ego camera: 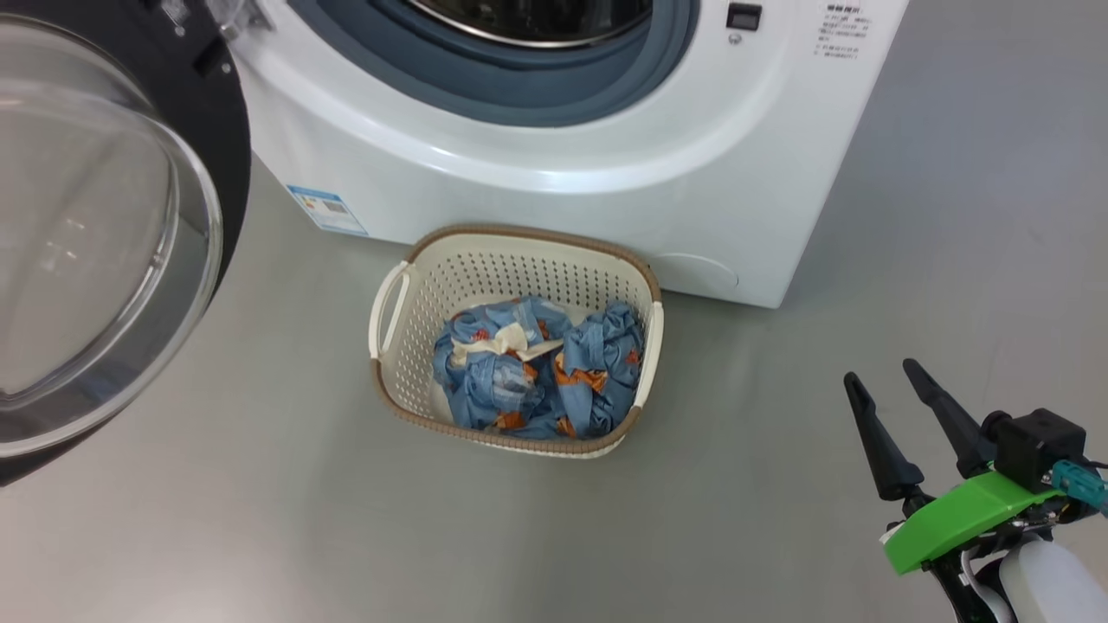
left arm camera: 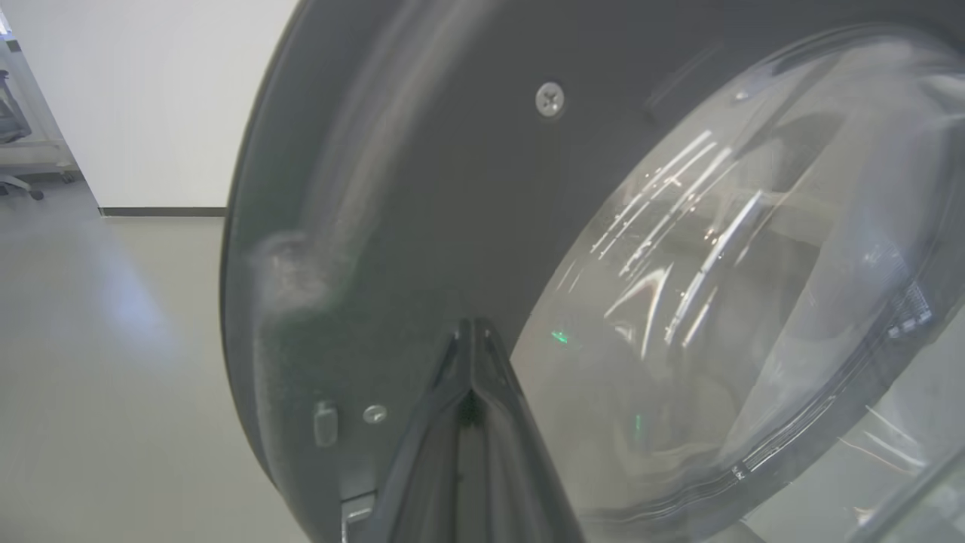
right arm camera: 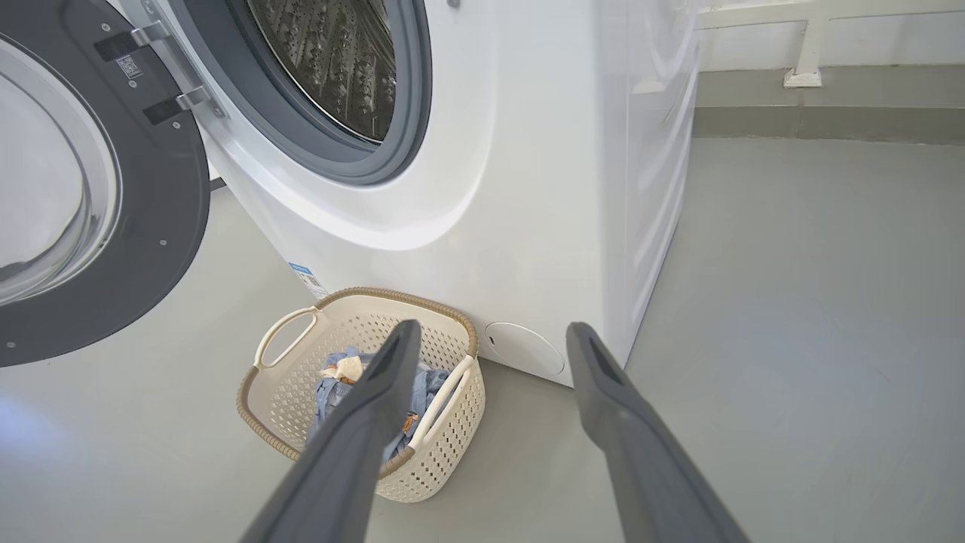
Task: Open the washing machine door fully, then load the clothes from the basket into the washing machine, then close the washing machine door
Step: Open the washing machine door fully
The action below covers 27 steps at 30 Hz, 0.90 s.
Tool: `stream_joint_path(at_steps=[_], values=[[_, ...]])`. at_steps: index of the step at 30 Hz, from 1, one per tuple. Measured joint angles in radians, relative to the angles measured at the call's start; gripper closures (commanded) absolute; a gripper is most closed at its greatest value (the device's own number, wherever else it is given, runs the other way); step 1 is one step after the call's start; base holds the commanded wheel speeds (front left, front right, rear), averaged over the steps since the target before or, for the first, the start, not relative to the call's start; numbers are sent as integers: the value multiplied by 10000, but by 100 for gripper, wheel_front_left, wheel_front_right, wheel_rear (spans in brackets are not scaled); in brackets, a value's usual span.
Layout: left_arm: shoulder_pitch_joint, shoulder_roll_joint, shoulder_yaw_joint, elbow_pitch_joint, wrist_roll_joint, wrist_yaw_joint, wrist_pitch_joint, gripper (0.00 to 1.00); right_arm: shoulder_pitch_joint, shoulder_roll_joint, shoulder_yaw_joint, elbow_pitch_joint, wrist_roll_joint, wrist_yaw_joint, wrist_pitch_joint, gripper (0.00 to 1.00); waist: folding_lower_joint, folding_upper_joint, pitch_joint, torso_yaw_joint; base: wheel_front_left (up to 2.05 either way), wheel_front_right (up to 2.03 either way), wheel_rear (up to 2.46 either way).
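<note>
The washing machine [ego camera: 563, 164] stands with its door [ego camera: 221, 130] swung out to the left, the glass bowl bulging toward me. In front of it on the floor is the cream basket [ego camera: 519, 235] with the crumpled blue clothes [ego camera: 537, 363] inside. In the left wrist view my left gripper [left arm camera: 471, 326] is shut with nothing in it, its tips at the door's [left arm camera: 422, 188] dark inner face beside the glass. At the lower right my right gripper [ego camera: 881, 372] hangs open and empty, right of the basket. It looks at the basket [right arm camera: 260, 422], the clothes [right arm camera: 335, 385] and the steel drum [right arm camera: 332, 60].
Grey floor [ego camera: 260, 536] lies all round the basket. A blue label [ego camera: 327, 210] is on the washer's lower front. A white wall [left arm camera: 151, 90] and an office chair [left arm camera: 15, 128] stand beyond the door. A low ledge [right arm camera: 829, 113] runs along the wall right of the washer.
</note>
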Motion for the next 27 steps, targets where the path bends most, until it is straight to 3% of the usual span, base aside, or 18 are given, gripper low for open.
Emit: stream_joint_path(at_steps=[6,11,12,19,20,26,27], values=[[1157,-514,-817,-1127,-349,-2,0,100,286,79,73,59,102,0,0,0,0,0,-570,-5,0,0,0],[2595,-855,-1827,-2443,-1037,-10,0,80,809,253,-12,42,203,0,0,0,0,0,-1180,-1,0,0,0],[2839,-913,-1975,-2671,-1106,-10,0,70,890,257,-27,40,205,0,0,0,0,0,-1281,-1,0,0,0],[4214,-1131,-2936,-3906,-1586,-8,0,53,1503,341,-132,-36,295,0,0,0,0,0,-1951,-53,0,0,0],[4359,-1122,-3139,-4050,-1647,-10,0,49,1588,359,-144,-52,299,0,0,0,0,0,-2032,-75,0,0,0],[4961,-1120,-4339,-4638,-2238,-10,2,0,1850,462,-318,-104,441,0,0,0,0,0,-2302,-426,0,0,0],[5014,-1124,-4598,-4765,-2288,-8,2,0,1855,487,-374,-127,441,0,0,0,0,0,-2323,-509,0,0,0]])
